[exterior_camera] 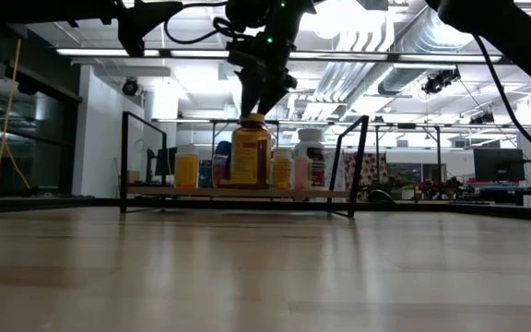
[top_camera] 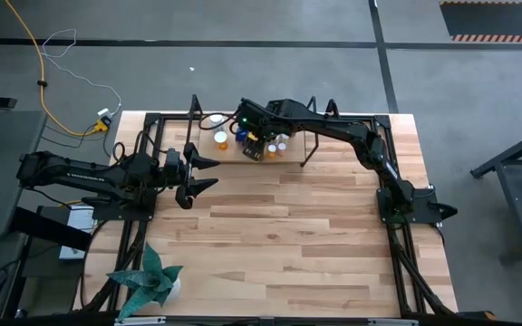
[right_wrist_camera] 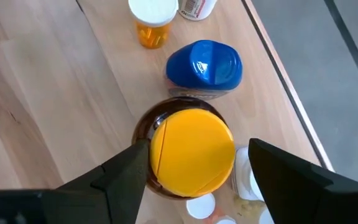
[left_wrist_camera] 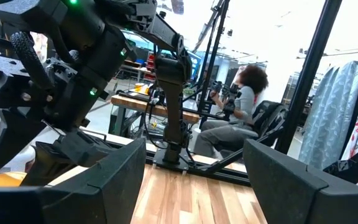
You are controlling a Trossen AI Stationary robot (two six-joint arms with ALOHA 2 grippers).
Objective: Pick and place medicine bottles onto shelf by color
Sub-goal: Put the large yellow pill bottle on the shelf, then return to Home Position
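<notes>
Amber bottle (right_wrist_camera: 191, 149) stands on the shelf (exterior_camera: 247, 192); I see my right pincer (right_wrist_camera: 194, 165) spread around its yellow cap, left pincer (top_camera: 208, 174) spread nearby.

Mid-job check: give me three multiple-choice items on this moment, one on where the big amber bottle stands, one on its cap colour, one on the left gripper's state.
1. Where does the amber bottle stand?
A. on the shelf
B. on the bare table in front of the shelf
C. beside the plant

2. What colour is its cap?
A. white
B. blue
C. yellow

3. How is the left gripper?
A. shut on a bottle
B. open, holding nothing
C. out of view

Answers: 1 A, the low view shows it on the shelf floor among other bottles. 2 C, the right wrist view looks down on a yellow cap. 3 B, its fingers stand spread over the table.
</notes>
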